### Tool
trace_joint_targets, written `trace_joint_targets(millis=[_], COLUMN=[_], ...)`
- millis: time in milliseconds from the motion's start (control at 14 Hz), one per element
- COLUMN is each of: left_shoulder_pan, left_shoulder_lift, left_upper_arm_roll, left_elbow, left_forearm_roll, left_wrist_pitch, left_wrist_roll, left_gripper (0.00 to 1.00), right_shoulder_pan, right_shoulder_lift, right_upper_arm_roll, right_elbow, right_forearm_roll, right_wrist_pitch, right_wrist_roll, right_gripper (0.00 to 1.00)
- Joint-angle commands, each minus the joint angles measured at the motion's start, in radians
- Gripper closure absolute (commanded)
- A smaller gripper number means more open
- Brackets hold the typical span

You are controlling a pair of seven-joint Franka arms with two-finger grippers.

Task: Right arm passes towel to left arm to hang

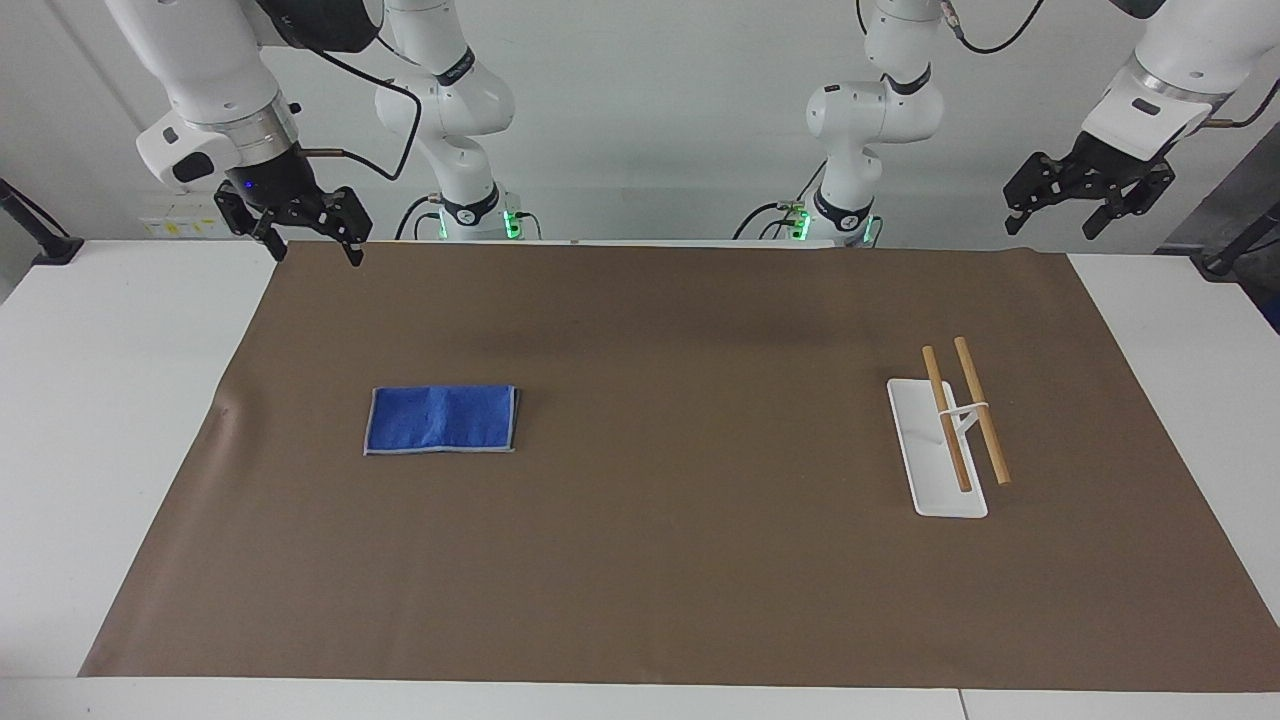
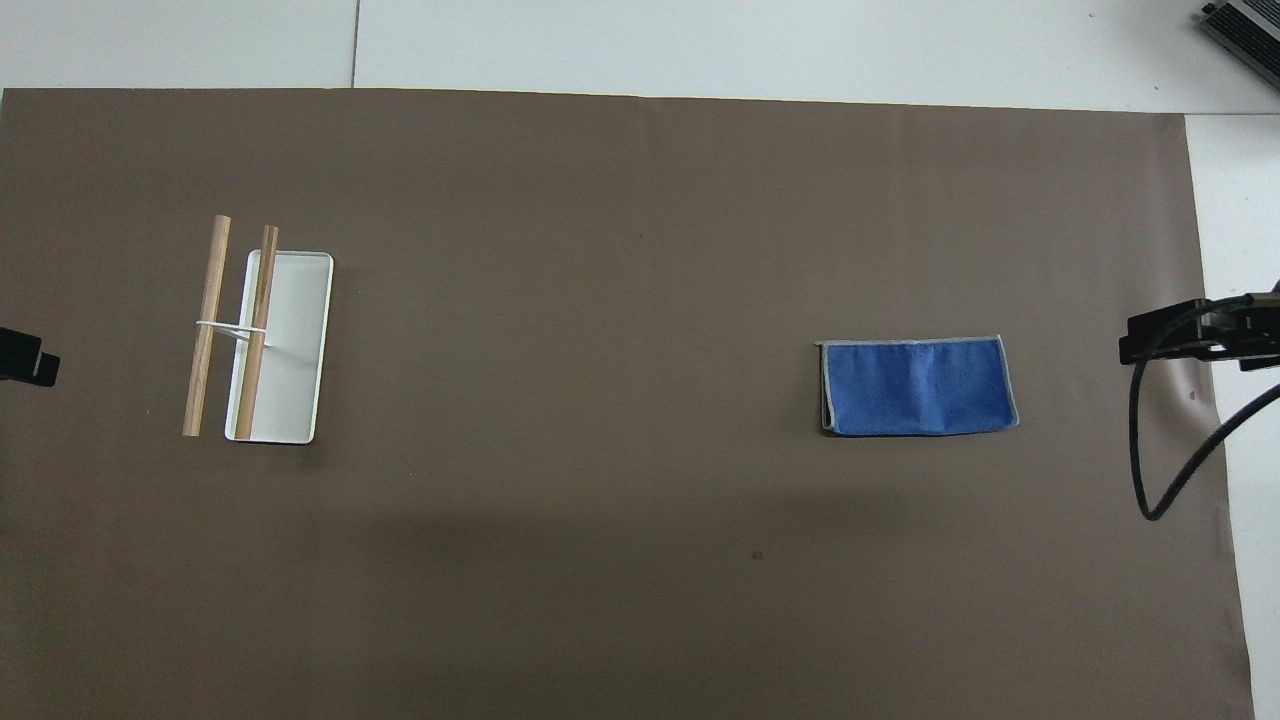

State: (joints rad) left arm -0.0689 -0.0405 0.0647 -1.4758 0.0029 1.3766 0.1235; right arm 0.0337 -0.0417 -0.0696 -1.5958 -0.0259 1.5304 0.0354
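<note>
Right pincer (image 1: pixel 308 232) stands wide and empty, folded bright-blue cloth towel (image 1: pixel 441 419) below and well apart; recommend squaring over one short edge before descending.

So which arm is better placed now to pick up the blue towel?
The right arm. The towel lies flat on the brown mat toward that arm's end of the table. The right hand hangs open above the mat's edge there. The left hand waits open at the rack's end.
</note>
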Motion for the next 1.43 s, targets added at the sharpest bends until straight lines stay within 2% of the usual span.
trace_joint_targets(millis=[0, 1000, 1357], left_shoulder_pan=[0.006, 0.006, 0.006], left_shoulder_lift=[-0.030, -0.030, -0.030], left_upper_arm_roll=[-0.005, -0.005, -0.005], left_elbow=[-0.037, -0.037, -0.037], left_forearm_roll=[0.017, 0.017, 0.017], left_wrist_pitch=[0.010, 0.010, 0.010], left_wrist_roll=[-0.008, -0.008, -0.008], left_gripper=[0.00, 0.00, 0.00], right_shoulder_pan=[-0.005, -0.005, -0.005], right_shoulder_lift=[-0.001, -0.024, -0.063], right_upper_arm_roll=[0.004, 0.004, 0.005], right_elbow=[-0.001, -0.050, -0.138], right_forearm_roll=[0.004, 0.009, 0.011], right_wrist_pitch=[0.004, 0.010, 0.103], right_wrist_roll=[-0.012, -0.003, -0.041], right_gripper=[0.00, 0.00, 0.00])
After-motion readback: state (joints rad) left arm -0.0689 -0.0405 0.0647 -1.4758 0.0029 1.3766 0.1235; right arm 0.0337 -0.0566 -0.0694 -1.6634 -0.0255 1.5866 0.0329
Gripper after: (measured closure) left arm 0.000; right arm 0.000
